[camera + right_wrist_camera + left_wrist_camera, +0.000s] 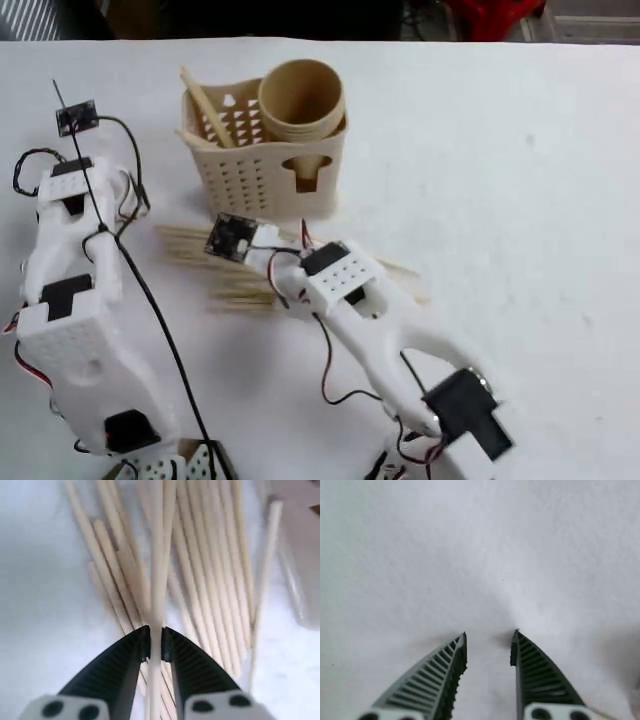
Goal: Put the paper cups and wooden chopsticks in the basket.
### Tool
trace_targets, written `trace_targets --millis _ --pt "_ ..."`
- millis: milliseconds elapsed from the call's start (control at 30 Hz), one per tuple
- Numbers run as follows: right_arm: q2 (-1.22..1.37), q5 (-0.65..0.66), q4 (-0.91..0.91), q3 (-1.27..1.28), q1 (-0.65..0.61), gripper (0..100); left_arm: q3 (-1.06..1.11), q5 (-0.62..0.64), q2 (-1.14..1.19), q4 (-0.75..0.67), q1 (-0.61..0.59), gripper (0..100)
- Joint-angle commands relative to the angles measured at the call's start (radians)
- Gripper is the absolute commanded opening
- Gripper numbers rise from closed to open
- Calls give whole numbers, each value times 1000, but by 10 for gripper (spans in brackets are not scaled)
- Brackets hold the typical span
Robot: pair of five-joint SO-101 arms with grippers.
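Observation:
A cream perforated basket (pixel 262 175) stands at the back middle of the table, with stacked paper cups (pixel 300 100) and a few chopsticks (pixel 207 108) leaning inside it. In front of it a loose pile of wooden chopsticks (pixel 215 270) lies on the table. My right gripper (pixel 155 639) is down at that pile (pixel 210 580), shut on one chopstick (pixel 158 580) that runs straight between its fingers. My left gripper (pixel 489 640) hangs open just above bare table at the left, holding nothing.
The left arm (pixel 70 250) lies along the table's left side with a black cable (pixel 150 300) trailing beside it. The right arm (pixel 380 330) reaches in from the front. A pale wall, probably the basket (pixel 300 555), is close beside the pile. White table stretches to the right.

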Motion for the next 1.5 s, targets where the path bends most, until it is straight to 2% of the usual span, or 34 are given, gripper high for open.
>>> trace_targets --millis 0,333,600,800,1000,1133,1333,1467 --pt "-133 -41 8 31 4 17 -9 -3 -12 -15 7 158" --pt "-467 -43 10 176 8 17 -9 -3 -12 -15 7 158" --pt "-723 -152 44 187 4 17 -9 -3 -12 -15 7 158" --pt "-848 -227 -87 127 8 17 -9 -3 -12 -15 7 158" --pt "-789 -232 -275 15 7 17 -9 -3 -12 -15 7 158" --pt "-682 -232 -337 -110 5 17 -9 -3 -12 -15 7 158" --pt "-484 -371 -444 -333 8 17 -9 -3 -12 -15 7 158" --pt "-394 -381 -455 -457 4 18 -9 -3 -12 -15 7 158"
